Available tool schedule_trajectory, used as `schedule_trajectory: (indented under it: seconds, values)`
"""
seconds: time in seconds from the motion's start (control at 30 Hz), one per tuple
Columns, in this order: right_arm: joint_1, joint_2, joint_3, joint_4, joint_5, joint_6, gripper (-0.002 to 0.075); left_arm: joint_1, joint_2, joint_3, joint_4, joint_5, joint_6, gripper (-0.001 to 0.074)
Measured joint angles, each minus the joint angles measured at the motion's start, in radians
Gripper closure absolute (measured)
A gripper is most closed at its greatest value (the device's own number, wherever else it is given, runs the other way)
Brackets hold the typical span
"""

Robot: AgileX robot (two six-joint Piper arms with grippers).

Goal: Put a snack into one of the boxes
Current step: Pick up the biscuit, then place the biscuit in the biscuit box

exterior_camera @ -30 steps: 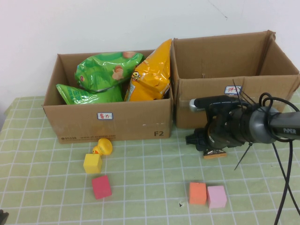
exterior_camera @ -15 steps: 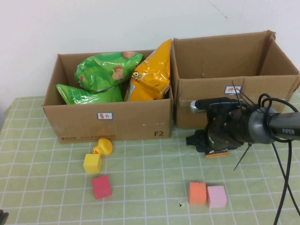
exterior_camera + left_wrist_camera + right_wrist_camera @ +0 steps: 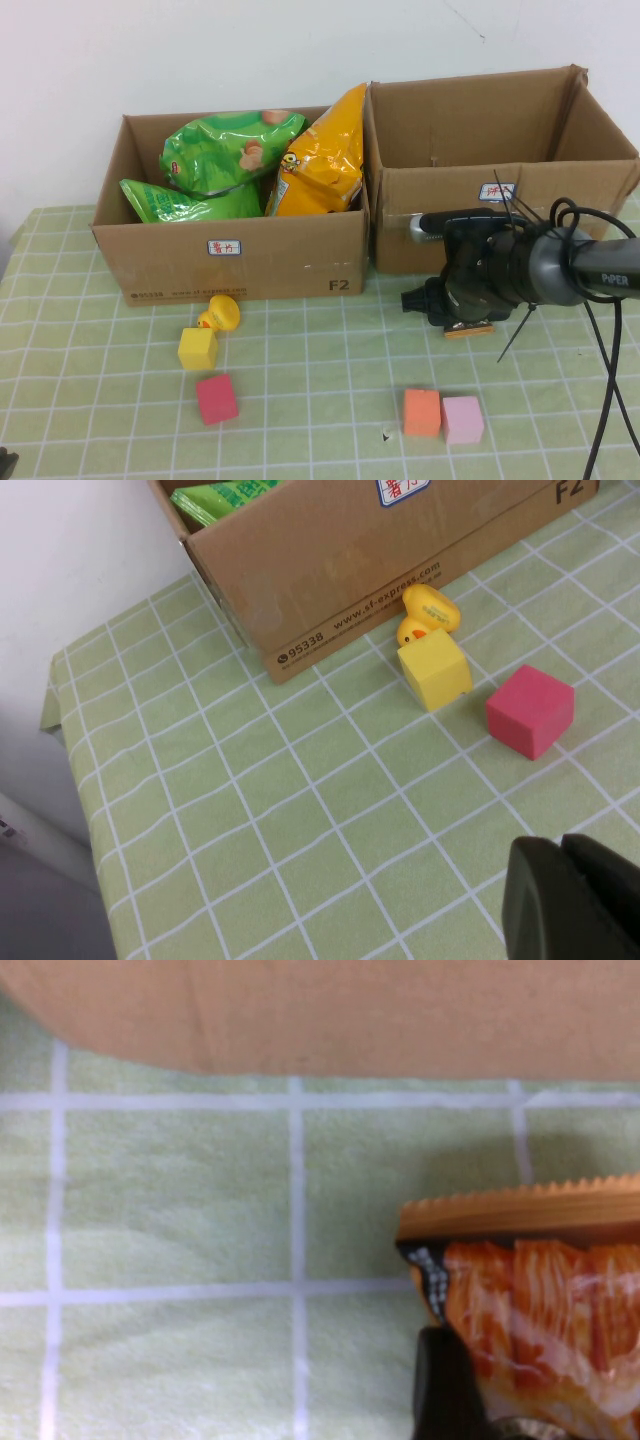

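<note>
Two boxes, four snack bags, four cubes, one duck.

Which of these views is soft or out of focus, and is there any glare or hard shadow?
Right wrist view: blurred close-up of the orange snack packet beside the right gripper. High view: sharp, even light, soft shadows. Left wrist view: sharp; left gripper dark at the edge.
</note>
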Motion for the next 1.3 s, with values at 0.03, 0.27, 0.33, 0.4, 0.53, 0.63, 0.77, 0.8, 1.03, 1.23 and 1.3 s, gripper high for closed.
schedule_trajectory:
  seconds: [0.03, 0.27, 0.33, 0.4, 0.53, 0.63, 0.77, 0.8, 1.03, 1.23, 1.3]
  values:
    - [0.000, -0.002, 0.000, 0.004, 0.006, 0.000, 0.0353, 0.000, 0.000, 0.000, 0.000, 0.000, 0.000, 0.0738]
    - [0.000, -0.072, 0.000, 0.072, 0.062, 0.000, 0.0353, 0.000, 0.000, 0.000, 0.000, -0.004, 0.000, 0.0737]
    - [0.000, -0.104, 0.000, 0.095, 0.087, 0.000, 0.0353, 0.000, 0.000, 0.000, 0.000, -0.005, 0.000, 0.0737]
    - [0.000, -0.134, 0.000, 0.126, 0.117, -0.011, 0.0353, 0.000, 0.000, 0.000, 0.000, -0.007, 0.000, 0.0737]
    - [0.008, -0.179, 0.000, 0.194, 0.174, -0.091, 0.0353, 0.000, 0.000, 0.000, 0.000, -0.009, 0.005, 0.0737]
    - [0.020, -0.202, 0.000, 0.239, 0.207, -0.162, 0.0353, 0.000, 0.000, 0.000, 0.000, -0.009, 0.010, 0.0737]
    - [0.027, -0.213, 0.000, 0.282, 0.249, -0.238, 0.0353, 0.000, 0.000, 0.000, 0.000, -0.009, 0.010, 0.0737]
    - [0.027, -0.215, 0.000, 0.289, 0.264, -0.255, 0.0353, 0.000, 0.000, 0.000, 0.000, -0.009, 0.010, 0.0737]
    - [0.029, -0.245, 0.000, 0.324, 0.335, -0.330, 0.0353, 0.000, 0.000, 0.000, 0.000, -0.009, 0.004, 0.0737]
    - [0.029, -0.294, -0.006, 0.326, 0.362, -0.337, 0.0353, 0.000, 0.000, 0.000, 0.000, -0.009, 0.004, 0.0737]
    - [0.029, -0.310, -0.031, 0.326, 0.373, -0.338, 0.0353, 0.000, 0.000, 0.000, 0.000, -0.009, 0.004, 0.0737]
